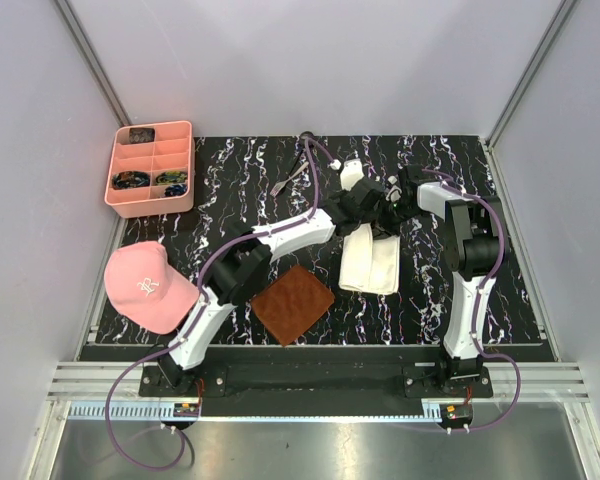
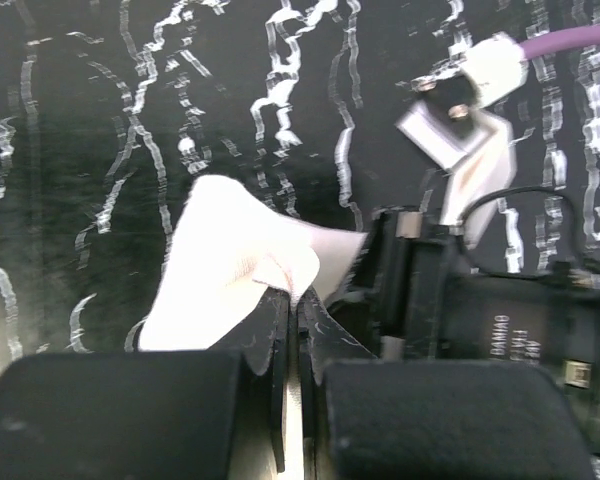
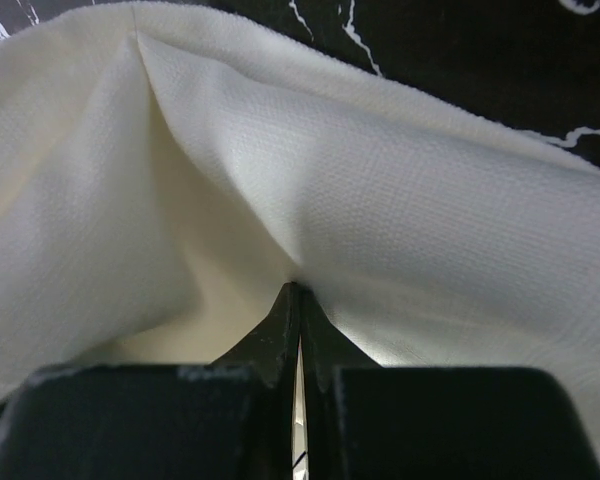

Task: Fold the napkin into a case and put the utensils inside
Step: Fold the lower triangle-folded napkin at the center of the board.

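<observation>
The cream-white napkin (image 1: 372, 264) lies folded into a narrow strip right of centre on the black marbled table, its far end raised. My left gripper (image 1: 366, 214) is shut on a corner of the napkin (image 2: 230, 262); the left gripper's tips (image 2: 295, 297) pinch the cloth. My right gripper (image 1: 391, 206) is close beside it, also shut on the cloth. In the right wrist view the napkin (image 3: 400, 190) fills the frame and puckers where the right gripper (image 3: 299, 288) bites. A slim grey utensil (image 1: 286, 184) lies on the table left of both grippers.
A brown textured mat (image 1: 293, 303) lies near the front edge, just left of the napkin. A pink cap (image 1: 145, 287) sits at the left. A pink compartment tray (image 1: 183, 128) stands at the back left. The right arm's dark body (image 2: 500, 330) is close to my left gripper.
</observation>
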You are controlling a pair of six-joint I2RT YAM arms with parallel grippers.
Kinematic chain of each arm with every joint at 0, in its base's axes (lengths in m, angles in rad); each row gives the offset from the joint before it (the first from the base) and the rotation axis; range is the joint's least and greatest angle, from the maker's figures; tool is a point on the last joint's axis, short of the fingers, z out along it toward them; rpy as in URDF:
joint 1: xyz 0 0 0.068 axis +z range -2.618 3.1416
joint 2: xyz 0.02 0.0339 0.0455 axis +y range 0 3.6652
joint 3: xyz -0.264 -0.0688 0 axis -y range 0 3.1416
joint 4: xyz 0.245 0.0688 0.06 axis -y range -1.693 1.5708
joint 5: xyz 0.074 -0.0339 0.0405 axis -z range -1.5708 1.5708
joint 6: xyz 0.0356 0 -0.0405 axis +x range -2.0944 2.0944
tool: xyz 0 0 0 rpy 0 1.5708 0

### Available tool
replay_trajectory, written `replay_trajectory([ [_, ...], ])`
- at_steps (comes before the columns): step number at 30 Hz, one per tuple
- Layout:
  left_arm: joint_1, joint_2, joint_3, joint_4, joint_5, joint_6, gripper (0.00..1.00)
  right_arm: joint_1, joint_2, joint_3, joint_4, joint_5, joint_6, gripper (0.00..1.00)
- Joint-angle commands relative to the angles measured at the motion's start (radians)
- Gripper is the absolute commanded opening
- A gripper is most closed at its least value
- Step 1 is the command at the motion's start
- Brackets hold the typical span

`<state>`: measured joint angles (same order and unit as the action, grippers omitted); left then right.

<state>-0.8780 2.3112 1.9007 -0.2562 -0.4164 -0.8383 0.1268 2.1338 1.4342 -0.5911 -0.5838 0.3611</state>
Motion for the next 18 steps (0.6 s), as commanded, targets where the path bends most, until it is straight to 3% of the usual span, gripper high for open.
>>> replay_trajectory([
  [1, -0.009, -0.003, -0.045, 0.169, 0.022, -0.039, 0.0, -0.004, 0.009, 0.018, -0.047, 0.111, -0.033, 0.01],
  [8, -0.009, 0.024, -0.034, 0.173, 0.039, -0.015, 0.0, -0.03, -0.067, 0.026, -0.073, 0.147, -0.001, 0.03],
  [13, -0.006, 0.033, -0.042, 0.184, 0.047, -0.012, 0.0, -0.07, -0.141, 0.005, -0.099, 0.193, 0.006, 0.1],
  [18, -0.007, 0.045, -0.02, 0.189, 0.056, -0.007, 0.0, -0.082, -0.207, -0.064, -0.053, 0.101, -0.002, 0.23],
])
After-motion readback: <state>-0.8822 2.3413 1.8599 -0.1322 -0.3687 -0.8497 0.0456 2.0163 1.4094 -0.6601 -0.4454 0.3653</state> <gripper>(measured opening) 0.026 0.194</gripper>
